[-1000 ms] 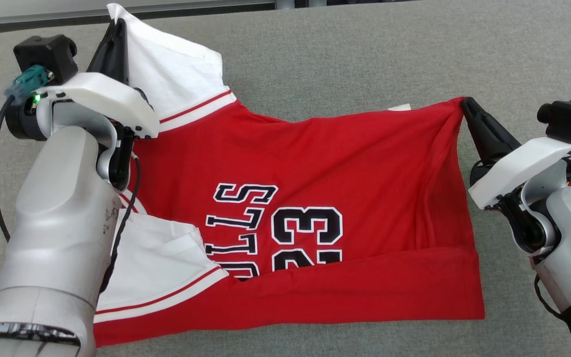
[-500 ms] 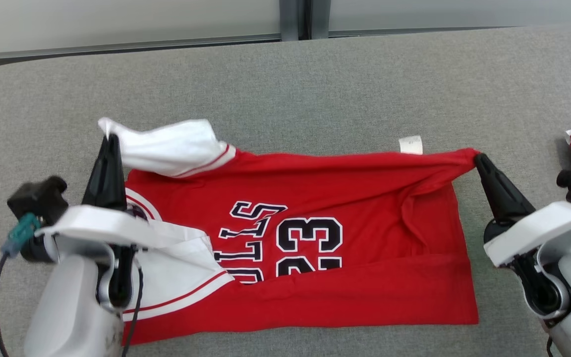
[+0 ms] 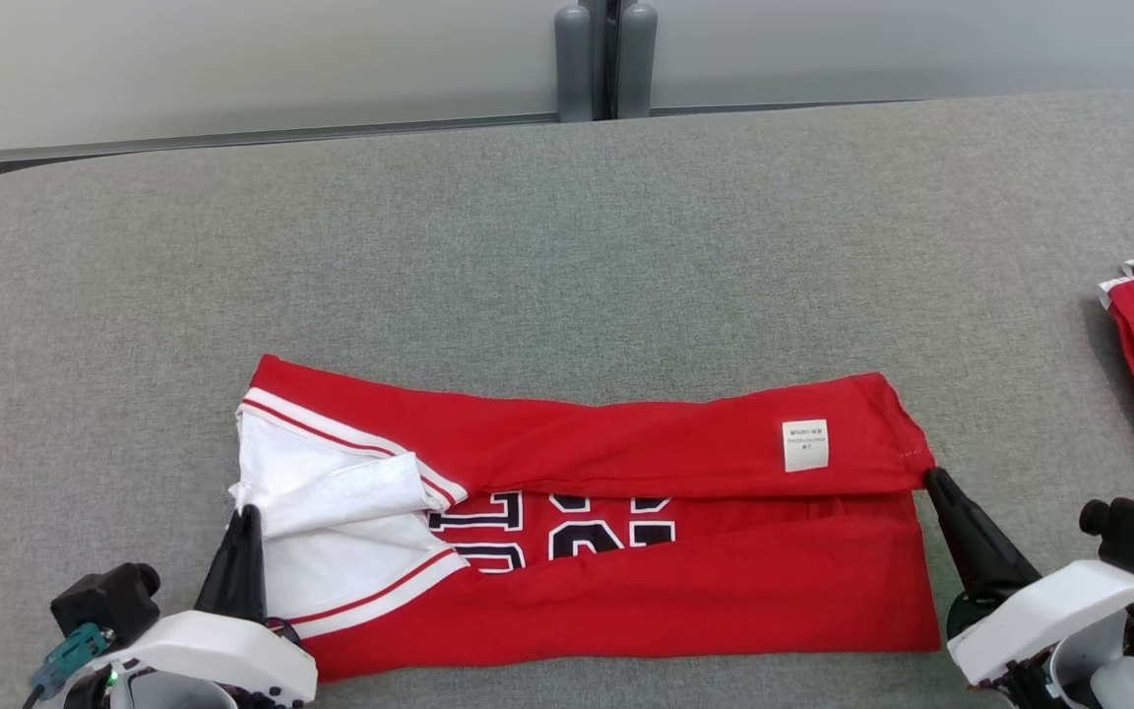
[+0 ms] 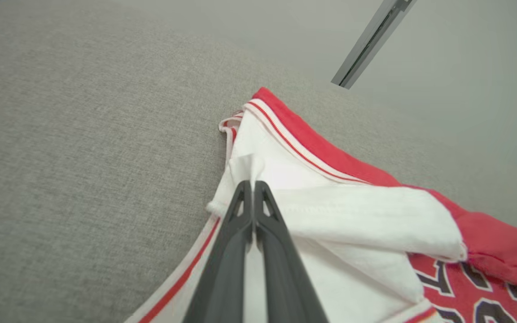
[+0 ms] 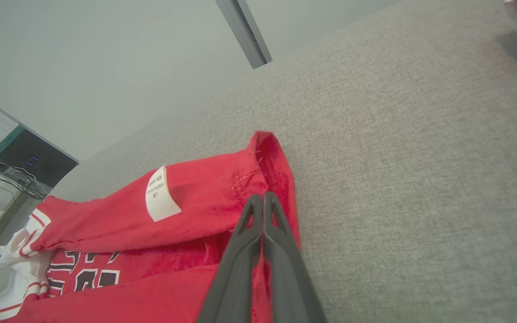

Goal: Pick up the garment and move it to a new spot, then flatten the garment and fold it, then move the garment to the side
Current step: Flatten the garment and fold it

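— Red-and-white cloth jersey (image 3: pixel 685 601): position?
— Folded lengthwise, flat on grey felt table (image 3: pixel 567 246), near edge. Left gripper (image 3: pixel 244 514) pinches its white sleeve (image 3: pixel 331 551); right gripper (image 3: pixel 929 478) pinches its red hem corner (image 3: pixel 907 455).

Hand (image 4: pixel 253 184) fingers pressed together, pinching a white fold of the jersey (image 4: pixel 361 215) at the tips. Red-striped edge lies just beyond the hand, black lettering (image 4: pixel 487 305) to its right. Gray surface (image 4: pixel 83 134) to its left. Pale wall (image 4: pixel 456 89) and metal strip (image 4: pixel 370 42) far beyond.
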You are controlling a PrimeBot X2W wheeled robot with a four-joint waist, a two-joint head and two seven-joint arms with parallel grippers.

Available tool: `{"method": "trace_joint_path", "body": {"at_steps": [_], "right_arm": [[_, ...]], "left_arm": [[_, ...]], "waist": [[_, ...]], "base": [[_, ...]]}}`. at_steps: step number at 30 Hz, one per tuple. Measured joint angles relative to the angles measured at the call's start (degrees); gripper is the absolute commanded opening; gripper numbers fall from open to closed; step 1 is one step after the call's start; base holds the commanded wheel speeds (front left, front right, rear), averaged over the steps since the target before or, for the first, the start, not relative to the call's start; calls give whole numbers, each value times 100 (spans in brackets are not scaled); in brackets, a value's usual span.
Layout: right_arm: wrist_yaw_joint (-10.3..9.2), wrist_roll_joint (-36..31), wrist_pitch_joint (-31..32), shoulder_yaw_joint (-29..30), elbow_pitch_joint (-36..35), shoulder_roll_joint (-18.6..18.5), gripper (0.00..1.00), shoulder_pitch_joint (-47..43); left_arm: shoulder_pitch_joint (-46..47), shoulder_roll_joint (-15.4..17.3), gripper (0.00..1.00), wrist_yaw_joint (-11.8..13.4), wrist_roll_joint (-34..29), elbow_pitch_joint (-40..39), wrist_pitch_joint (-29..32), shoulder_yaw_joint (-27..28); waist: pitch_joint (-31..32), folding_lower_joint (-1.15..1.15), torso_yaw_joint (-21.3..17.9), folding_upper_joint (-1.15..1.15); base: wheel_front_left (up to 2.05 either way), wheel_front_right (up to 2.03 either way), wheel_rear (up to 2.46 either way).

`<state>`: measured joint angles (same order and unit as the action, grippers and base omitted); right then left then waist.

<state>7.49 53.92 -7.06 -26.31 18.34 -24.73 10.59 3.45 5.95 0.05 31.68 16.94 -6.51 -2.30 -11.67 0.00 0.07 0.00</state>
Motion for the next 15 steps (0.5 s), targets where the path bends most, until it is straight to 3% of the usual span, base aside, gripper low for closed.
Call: {"method": "trace_joint_path", "body": {"at_steps": [3, 4, 5, 6, 7, 15], "right_arm": [[0, -41, 66, 29, 19, 110, 0, -161], [0, -43, 109, 29, 21, 143, 0, -204], [0, -69, 110, 36, 23, 181, 24, -247], [0, -101, 109, 56, 26, 207, 59, -270], [0, -132, 109, 81, 29, 224, 98, -279], [0, -1147, -374, 504, -207, 321, 100, -341]], "left_arm": [[-73, -45, 0, 25, 33, 35, 114, -47], [-73, -58, 11, 24, 78, 45, 154, -57], [-73, -68, 48, 25, 79, 73, 180, -81], [-73, -77, 100, 45, 71, 83, 177, -89], [-73, -64, 100, 77, 36, 100, 176, -109], [-99, 97, 100, 352, -546, -203, -404, -248]], "waist": [[20, 0, -12, 0], [19, 0, -13, 0], [20, 0, -13, 0], [21, 0, -14, 0], [24, 0, -20, 0], [135, 0, -88, 0]], "base": [[0, 0, 0], [0, 0, 0], [0, 0, 0], [0, 0, 0], [0, 0, 0], [0, 0, 0]]}}
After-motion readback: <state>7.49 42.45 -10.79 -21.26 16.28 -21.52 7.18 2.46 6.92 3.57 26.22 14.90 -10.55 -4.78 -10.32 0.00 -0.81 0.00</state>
